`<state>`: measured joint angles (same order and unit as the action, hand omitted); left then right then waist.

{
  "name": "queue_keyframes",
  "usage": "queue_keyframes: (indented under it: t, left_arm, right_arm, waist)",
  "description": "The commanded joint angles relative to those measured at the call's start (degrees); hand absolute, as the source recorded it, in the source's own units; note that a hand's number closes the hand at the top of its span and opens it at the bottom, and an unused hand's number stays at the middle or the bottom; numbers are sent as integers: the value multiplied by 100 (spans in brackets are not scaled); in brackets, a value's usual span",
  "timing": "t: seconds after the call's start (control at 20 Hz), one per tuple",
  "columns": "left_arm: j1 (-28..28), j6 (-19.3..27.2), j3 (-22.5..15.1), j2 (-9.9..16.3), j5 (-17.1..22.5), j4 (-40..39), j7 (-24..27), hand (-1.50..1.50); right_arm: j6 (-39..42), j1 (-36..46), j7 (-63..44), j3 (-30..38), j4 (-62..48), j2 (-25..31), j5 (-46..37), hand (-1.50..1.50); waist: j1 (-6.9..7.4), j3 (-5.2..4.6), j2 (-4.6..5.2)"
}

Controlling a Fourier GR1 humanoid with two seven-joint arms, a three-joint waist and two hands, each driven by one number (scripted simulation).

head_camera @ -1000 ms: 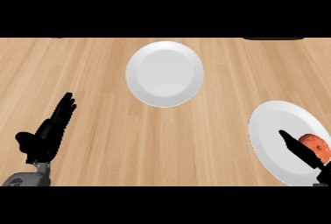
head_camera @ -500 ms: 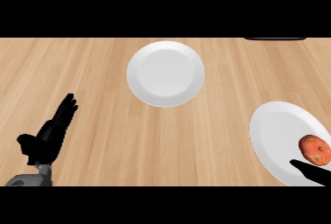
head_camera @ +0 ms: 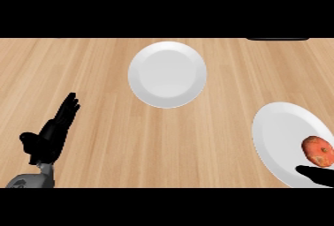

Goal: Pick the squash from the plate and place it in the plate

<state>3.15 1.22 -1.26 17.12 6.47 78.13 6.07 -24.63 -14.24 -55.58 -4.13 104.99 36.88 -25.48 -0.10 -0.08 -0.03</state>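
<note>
An orange-red squash (head_camera: 318, 151) lies on the white plate (head_camera: 284, 137) at the right edge of the head view. Only a dark sliver of my right hand (head_camera: 317, 175) shows at the lower right corner, just below the squash and apart from it; its fingers are cut off by the frame. A second white plate (head_camera: 168, 74) sits bare at the upper middle of the wooden counter. My left hand (head_camera: 53, 132) rests open at the lower left, fingers straight and pointing up, holding nothing.
A dark object (head_camera: 277, 39) pokes in at the counter's far edge, top right. Bare wooden counter (head_camera: 150, 145) lies between the two plates and my left hand.
My right hand has dropped down and back from over the squash towards the lower right corner, uncovering the squash. The left hand and both plates have stayed put.
</note>
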Motion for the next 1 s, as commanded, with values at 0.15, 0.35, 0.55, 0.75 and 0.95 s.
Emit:
queue_keyframes:
  t: [0.15,0.35,0.55,0.75,0.95]
  left_arm:
    - [-50,-347,208,98,55,-212,299,0]
    - [131,-212,146,-177,-201,-562,441,0]
    - [228,-152,188,-191,-345,-352,172,0]
    - [-223,-368,266,-130,-160,466,-226,0]
    - [440,-66,328,-422,-421,-157,-237,0]
  right_arm:
    - [832,486,-534,39,-691,-131,57,-150]
    - [919,659,63,158,-1298,-423,58,-150]
    - [928,935,353,192,-1832,-757,-162,-150]
    - [1160,995,537,513,-2237,-653,-348,-150]
    - [1195,731,569,654,-2050,-885,-518,-150]
  waist:
    - [39,7,8]
    - [19,8,9]
    - [17,9,8]
    - [40,11,0]
    - [-11,8,0]
